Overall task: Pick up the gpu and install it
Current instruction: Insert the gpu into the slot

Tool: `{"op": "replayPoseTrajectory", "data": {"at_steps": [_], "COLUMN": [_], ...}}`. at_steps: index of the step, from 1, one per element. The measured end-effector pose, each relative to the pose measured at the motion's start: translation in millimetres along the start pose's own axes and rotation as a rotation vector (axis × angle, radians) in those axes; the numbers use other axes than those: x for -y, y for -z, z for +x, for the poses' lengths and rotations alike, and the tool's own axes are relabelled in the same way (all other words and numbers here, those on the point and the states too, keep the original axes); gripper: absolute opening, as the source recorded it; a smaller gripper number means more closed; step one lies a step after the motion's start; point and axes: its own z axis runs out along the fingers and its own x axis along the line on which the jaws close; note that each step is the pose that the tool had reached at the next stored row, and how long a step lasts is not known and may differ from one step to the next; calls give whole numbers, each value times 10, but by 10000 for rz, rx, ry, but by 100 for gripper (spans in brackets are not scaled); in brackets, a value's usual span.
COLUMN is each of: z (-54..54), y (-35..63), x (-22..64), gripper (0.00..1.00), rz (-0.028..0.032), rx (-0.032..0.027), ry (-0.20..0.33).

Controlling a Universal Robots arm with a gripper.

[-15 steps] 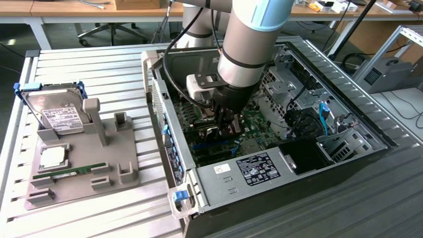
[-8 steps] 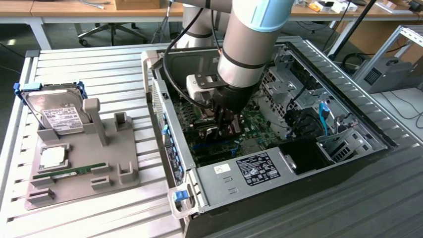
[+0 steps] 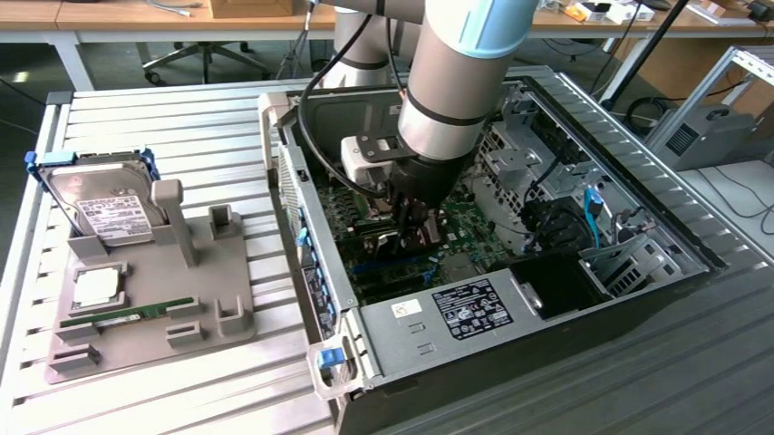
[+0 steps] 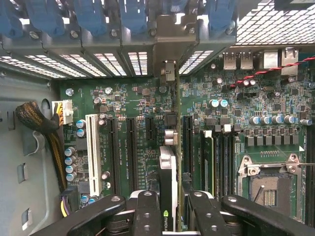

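From my station, the slatted metal table [image 3: 158, 136] fills the exterior view. On it, from centre out to about four o'clock, lies the open computer case [image 3: 387, 340]. The arm [image 3: 466, 82] comes in from twelve o'clock and reaches down into the case near the middle of the picture. At about eight o'clock, close beside the case, I see a grey fixture [image 3: 206, 290]. A hard drive [image 3: 109, 213] leans in it at its eleven o'clock corner.

In the wrist view I look straight down on the green motherboard [image 4: 128, 93], with its rows of dark slots and one white slot [image 4: 92, 152]. The gpu [image 4: 167, 177] stands on edge over the board between two dark slots, in line with them, its bracket end toward the case's rear wall. I cannot tell whether it is seated in a slot.

The gripper [image 4: 171, 196] has the card. Its black fingers [image 4: 147, 211] stand partly closed, one against each face, and clamp the card's upper edge. In the exterior view the gripper [image 3: 411, 227] sits low inside the case.

On the fixture, a square processor [image 3: 97, 285] lies at six o'clock of the hard drive. A green RAM stick [image 3: 127, 314] lies just in front of it.
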Motion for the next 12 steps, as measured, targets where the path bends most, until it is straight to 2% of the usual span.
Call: {"op": "replayPoseTrajectory", "data": {"at_steps": [12], "z": [1], "y": [0], "x": [-16], "gripper": [27], "rz": [2], "rx": [0], "ry": [0]}}
